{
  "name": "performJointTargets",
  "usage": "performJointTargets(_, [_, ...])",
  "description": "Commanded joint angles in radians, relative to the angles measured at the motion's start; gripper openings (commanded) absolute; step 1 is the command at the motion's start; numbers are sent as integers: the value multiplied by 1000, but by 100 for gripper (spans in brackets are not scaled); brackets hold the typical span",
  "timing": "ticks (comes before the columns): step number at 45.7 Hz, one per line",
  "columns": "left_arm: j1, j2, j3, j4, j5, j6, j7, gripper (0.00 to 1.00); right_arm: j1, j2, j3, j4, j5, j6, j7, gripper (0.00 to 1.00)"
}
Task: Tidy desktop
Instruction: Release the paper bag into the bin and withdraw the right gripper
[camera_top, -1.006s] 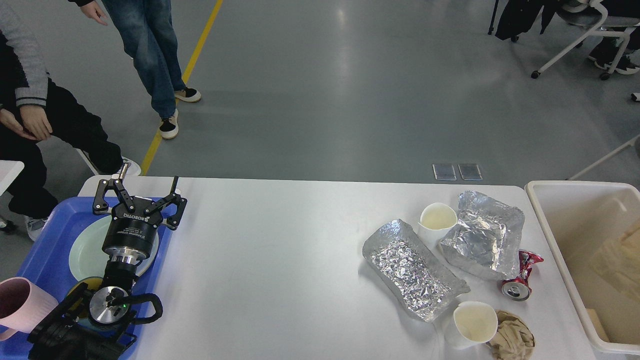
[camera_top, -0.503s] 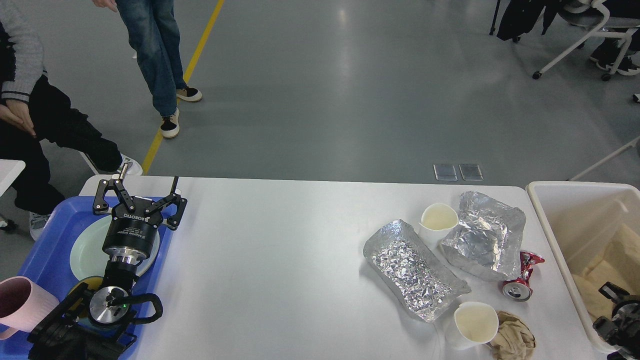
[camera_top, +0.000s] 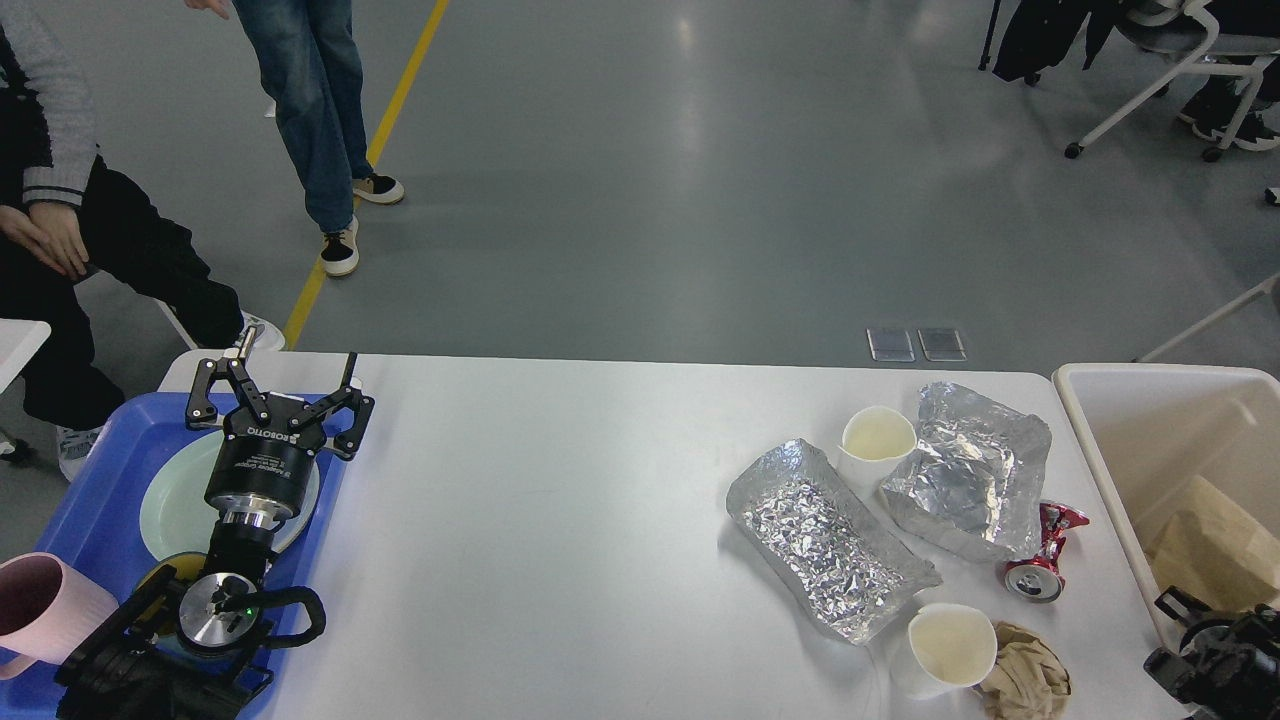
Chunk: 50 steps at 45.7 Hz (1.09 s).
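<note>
The white desktop (camera_top: 560, 520) carries litter on its right half: two crumpled foil trays (camera_top: 825, 535) (camera_top: 965, 470), two paper cups (camera_top: 877, 437) (camera_top: 945, 645), a crushed red can (camera_top: 1040, 555) and a brown crumpled napkin (camera_top: 1025, 680). My left gripper (camera_top: 280, 392) stands open over the far end of the blue tray (camera_top: 90, 470), with nothing between its fingers. My right gripper (camera_top: 1210, 650) shows only as a dark mass at the bottom right, at the near wall of the cream bin (camera_top: 1090, 420). Its fingers cannot be told apart.
The blue tray holds a pale green plate (camera_top: 175, 510) and a pink mug (camera_top: 45, 605). Brown crumpled paper (camera_top: 1215, 545) lies inside the cream bin. Two people (camera_top: 310, 120) stand or sit beyond the table's far left corner. Chairs stand at the far right.
My right arm has come into view at the bottom right and shifted left and down along the bin's edge. The brown paper in the bin lies differently. The left arm has not moved.
</note>
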Motion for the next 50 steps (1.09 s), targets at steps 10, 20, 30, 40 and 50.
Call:
performJointTargets(10, [0, 0, 0, 0, 0, 0, 0, 96, 12, -6, 0, 4, -2, -30, 4, 97])
performJointTargets(20, [0, 0, 0, 0, 0, 0, 0, 96, 20, -11, -2, 11, -3, -23, 5, 98])
performJointTargets(30, [0, 0, -1, 0, 0, 0, 0, 96, 93, -72, -3, 91, -3, 20, 15, 99])
performJointTargets(40, [0, -1, 0, 0, 0, 0, 0, 96, 388, -254, -28, 365, -22, 221, 8, 99])
performJointTargets(50, [0, 0, 0, 0, 0, 0, 0, 96, 832, -330, -297, 606, -60, 502, 4, 99])
